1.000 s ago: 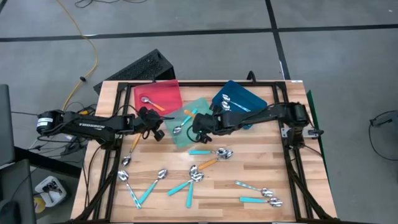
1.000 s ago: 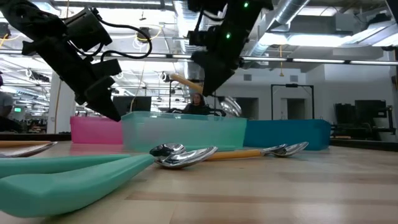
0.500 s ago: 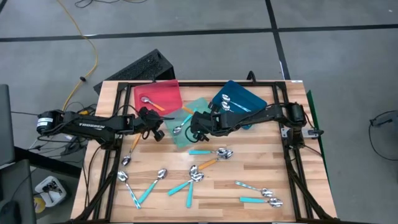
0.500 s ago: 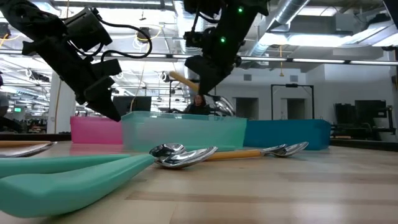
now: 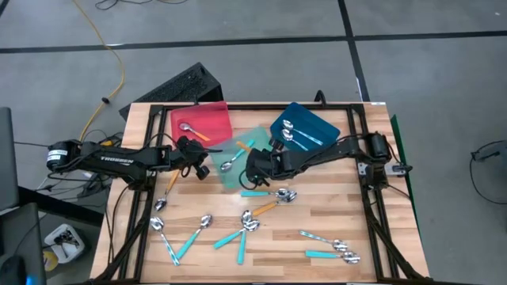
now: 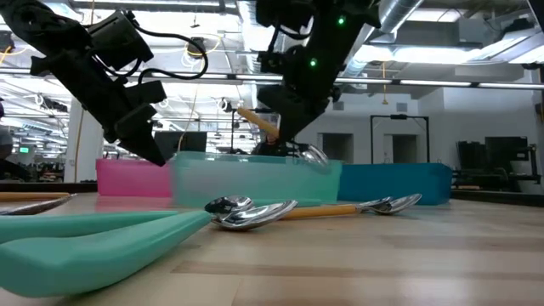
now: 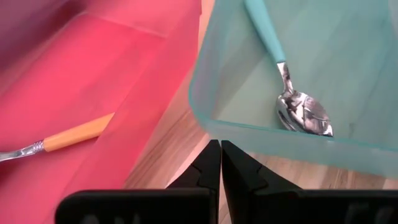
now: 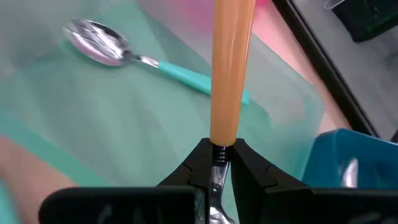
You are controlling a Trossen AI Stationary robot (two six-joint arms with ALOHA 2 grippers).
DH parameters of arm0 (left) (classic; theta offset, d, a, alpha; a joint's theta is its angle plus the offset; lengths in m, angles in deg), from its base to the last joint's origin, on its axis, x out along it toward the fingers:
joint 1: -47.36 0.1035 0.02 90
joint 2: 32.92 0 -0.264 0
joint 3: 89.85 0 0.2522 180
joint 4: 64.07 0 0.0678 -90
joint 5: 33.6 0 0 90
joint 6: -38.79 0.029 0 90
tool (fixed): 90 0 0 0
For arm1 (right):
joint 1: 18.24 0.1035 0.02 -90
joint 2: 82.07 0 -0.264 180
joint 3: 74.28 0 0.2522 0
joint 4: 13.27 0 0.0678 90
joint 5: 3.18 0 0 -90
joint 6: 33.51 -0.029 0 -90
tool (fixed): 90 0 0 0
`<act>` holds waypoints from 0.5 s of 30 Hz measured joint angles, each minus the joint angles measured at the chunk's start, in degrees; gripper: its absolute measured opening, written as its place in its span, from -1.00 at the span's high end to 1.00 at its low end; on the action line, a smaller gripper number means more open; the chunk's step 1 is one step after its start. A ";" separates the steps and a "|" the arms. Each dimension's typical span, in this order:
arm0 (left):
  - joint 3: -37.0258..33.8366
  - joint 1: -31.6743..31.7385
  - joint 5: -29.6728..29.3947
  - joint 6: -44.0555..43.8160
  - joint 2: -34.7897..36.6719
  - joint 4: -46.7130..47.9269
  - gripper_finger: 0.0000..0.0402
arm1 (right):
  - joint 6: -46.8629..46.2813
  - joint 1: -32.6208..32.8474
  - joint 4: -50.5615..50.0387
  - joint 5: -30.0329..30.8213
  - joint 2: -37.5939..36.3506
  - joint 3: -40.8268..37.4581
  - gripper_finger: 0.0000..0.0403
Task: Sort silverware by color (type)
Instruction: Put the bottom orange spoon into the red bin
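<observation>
— Three trays sit in a row at the far side of the table, red, teal, blue. Starting on the left: the left gripper (image 5: 200,168) hangs just beside the red tray (image 5: 214,115) and the teal tray (image 5: 252,138), fingers pressed together on nothing. It just waits there.

— And the red tray has one spoon?

— One orange-handled spoon (image 5: 192,131) in it, yes. Next over, the teal tray holds a teal-handled spoon (image 7: 287,87). Above that tray's near edge hangs the right gripper (image 5: 255,164), clamped on another orange spoon (image 8: 231,68) at the neck, where the handle meets the metal.

— Orange over teal. That's the worry, surely?

— I'd say so. If the fingers part here, the spoon lands in the wrong tray, or on its rim. The grip is thin too, only on the narrow neck, so a quick swing toward the red tray could let it pivot or slip. And the waiting left arm stands right by the route; the two could bump.

— What about the rest?

— Further right, the blue tray (image 5: 313,123) has two pale spoons. The loose spoons (image 5: 273,198) lie scattered on the near boards.

— Anything you can't make out?

— The held spoon's bowl is mostly hidden behind the fingers. From above, the arm covers part of the teal tray, and I can't count the tangled spoons at the near right.
</observation>
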 joint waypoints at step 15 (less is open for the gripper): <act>2.39 0.00 -2.01 1.37 1.95 -1.31 1.00 | -2.01 2.98 -0.38 2.82 -1.07 0.70 0.70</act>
